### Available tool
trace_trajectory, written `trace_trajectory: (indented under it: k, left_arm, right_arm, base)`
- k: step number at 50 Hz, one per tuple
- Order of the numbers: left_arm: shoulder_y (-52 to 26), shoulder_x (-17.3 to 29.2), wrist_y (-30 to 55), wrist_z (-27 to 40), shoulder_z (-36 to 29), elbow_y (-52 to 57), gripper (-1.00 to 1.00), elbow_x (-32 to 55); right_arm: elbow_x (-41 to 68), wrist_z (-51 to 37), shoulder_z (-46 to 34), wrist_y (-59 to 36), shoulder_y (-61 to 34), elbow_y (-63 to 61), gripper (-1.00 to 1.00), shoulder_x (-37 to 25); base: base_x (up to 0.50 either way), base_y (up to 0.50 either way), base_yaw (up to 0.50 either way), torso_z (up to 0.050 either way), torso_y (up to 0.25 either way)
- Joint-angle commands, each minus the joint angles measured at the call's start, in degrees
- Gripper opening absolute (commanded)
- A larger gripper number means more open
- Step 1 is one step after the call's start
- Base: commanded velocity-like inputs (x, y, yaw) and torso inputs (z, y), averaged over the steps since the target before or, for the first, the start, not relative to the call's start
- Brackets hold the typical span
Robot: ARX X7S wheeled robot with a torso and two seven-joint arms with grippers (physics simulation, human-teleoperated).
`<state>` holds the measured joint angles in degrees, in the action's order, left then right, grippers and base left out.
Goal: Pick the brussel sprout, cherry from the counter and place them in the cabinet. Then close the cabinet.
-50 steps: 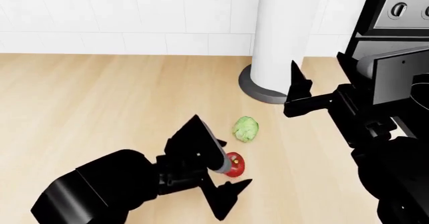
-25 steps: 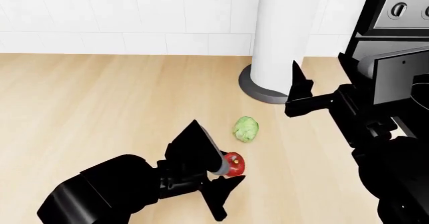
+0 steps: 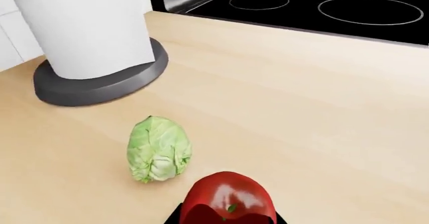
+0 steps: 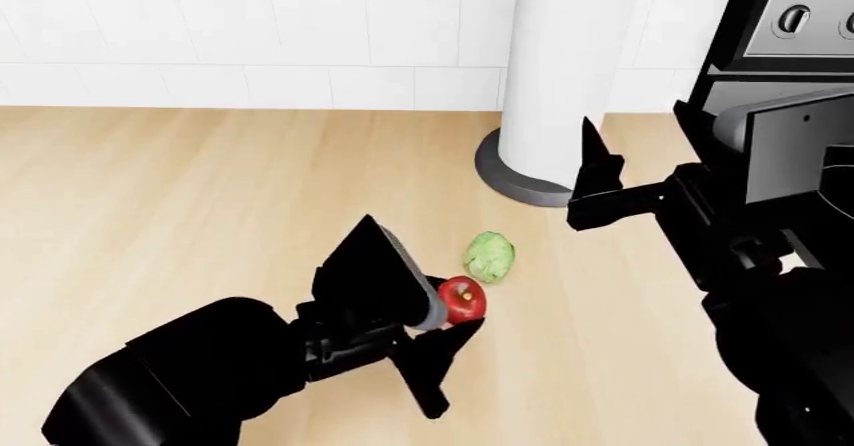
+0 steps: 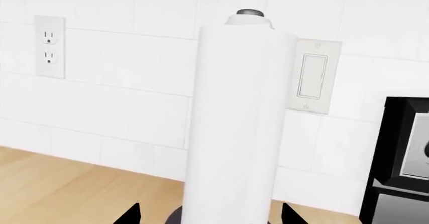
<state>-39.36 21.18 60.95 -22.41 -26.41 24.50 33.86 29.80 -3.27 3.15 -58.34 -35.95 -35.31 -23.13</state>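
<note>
My left gripper (image 4: 430,318) is shut on the red cherry (image 4: 462,300) and holds it a little above the beige counter (image 4: 200,186). The cherry fills the near edge of the left wrist view (image 3: 229,200). The pale green brussel sprout (image 4: 489,257) lies on the counter just beyond it, also in the left wrist view (image 3: 158,148). My right gripper (image 4: 594,191) hangs open and empty to the right, pointing at the paper towel roll (image 5: 234,118). The cabinet is out of view.
A tall white paper towel roll on a grey round base (image 4: 514,178) stands behind the sprout. A black stovetop (image 3: 322,8) and oven front (image 4: 787,26) lie to the right. A tiled wall (image 4: 240,36) with an outlet (image 5: 49,46) and switch (image 5: 314,76) backs the counter.
My left gripper has closed on the cherry and lifted it up off the counter, toward the sprout. The right arm has barely moved.
</note>
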Motion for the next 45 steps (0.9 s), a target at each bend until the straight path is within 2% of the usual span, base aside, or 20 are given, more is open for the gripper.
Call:
trace_trajectory:
  k: [1,14,28,45]
  left_arm:
    - [0.71,0.83,1.19,4.53,6.14,4.69,-1.00,1.88]
    - [-1.19,0.64,7.04,10.84,18.54,6.35,-1.00,6.17]
    - [-3.99,1.67,7.55,15.22,21.05,3.76,-1.00,3.39]
    - [-5.83,0.66,9.40,20.32,25.81,7.23,-1.00,3.93]
  right_arm:
    - [1.36,0.51,-0.22,-1.88,-0.98,-0.46,1.00,-0.91]
    - [7.74,3.64,-1.18,-10.96,-4.02,-4.29,1.00,-4.50]
    - [15.49,8.03,-2.11,-18.19,-7.30,-7.34,1.00,-6.76]
    - [11.15,8.49,-14.22,-15.34,-9.39,-2.24,1.00,-5.59]
  base:
    - [0.00,0.00,0.00,0.000,0.000]
    - [0.00,0.00,0.00,0.000,0.000]
    - [0.00,0.00,0.00,0.000,0.000]
    - [0.00,0.00,0.00,0.000,0.000]
